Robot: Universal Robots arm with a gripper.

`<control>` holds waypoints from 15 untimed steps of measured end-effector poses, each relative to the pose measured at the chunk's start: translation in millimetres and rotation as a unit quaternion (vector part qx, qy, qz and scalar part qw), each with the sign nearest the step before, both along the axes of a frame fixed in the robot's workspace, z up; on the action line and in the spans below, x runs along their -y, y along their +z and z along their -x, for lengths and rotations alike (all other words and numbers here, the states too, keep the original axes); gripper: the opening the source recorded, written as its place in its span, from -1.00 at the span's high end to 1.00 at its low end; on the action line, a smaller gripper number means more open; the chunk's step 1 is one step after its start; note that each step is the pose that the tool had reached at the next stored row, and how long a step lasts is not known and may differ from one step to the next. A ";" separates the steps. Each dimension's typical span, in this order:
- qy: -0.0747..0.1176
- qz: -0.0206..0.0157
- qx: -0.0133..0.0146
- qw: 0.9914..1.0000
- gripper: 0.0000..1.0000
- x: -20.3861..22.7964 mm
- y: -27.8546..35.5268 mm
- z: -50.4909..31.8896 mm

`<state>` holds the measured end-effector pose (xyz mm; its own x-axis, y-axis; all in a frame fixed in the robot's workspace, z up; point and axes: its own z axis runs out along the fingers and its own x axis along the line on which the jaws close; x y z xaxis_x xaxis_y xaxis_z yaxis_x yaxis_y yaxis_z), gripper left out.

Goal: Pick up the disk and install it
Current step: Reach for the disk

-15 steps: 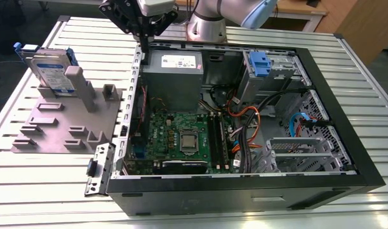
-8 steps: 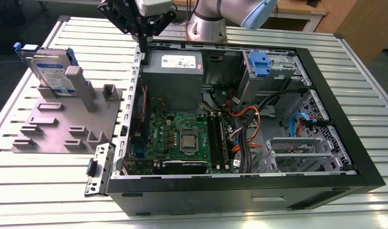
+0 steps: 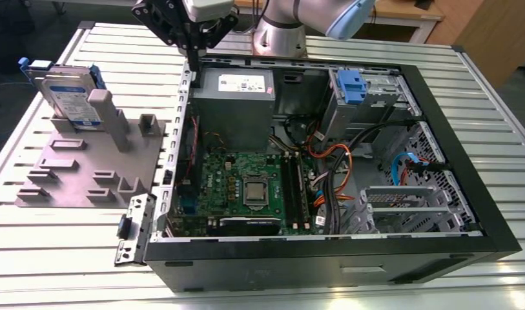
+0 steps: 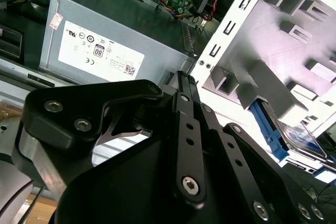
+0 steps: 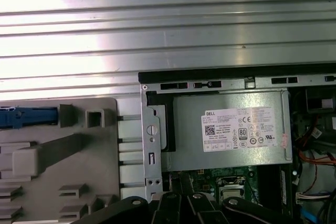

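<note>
disk (image 3: 69,95) upright on grey fixture (image 3: 81,177) | tool (image 3: 195,64) over open case (image 3: 331,258) wall

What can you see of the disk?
The disk is a flat silver-grey drive with a white-and-blue label, framed by a blue plastic bracket. It stands on edge in the grey fixture plate, at the exterior view's left outside the computer case, propped by grey posts. The gripper is apart from it.

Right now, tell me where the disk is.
The disk stands on edge in the grey holder at the exterior view's left, beside the open computer case, apart from the end effector.
</note>
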<state>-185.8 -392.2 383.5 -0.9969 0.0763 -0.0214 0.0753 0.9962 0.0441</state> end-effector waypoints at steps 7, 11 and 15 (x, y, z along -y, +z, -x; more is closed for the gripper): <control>0.000 0.000 0.000 1.000 0.79 -1.5 0.0 1.6; 0.000 0.000 0.000 1.000 0.79 -1.9 0.0 6.5; 0.000 0.000 0.000 1.000 0.79 -2.9 0.0 9.2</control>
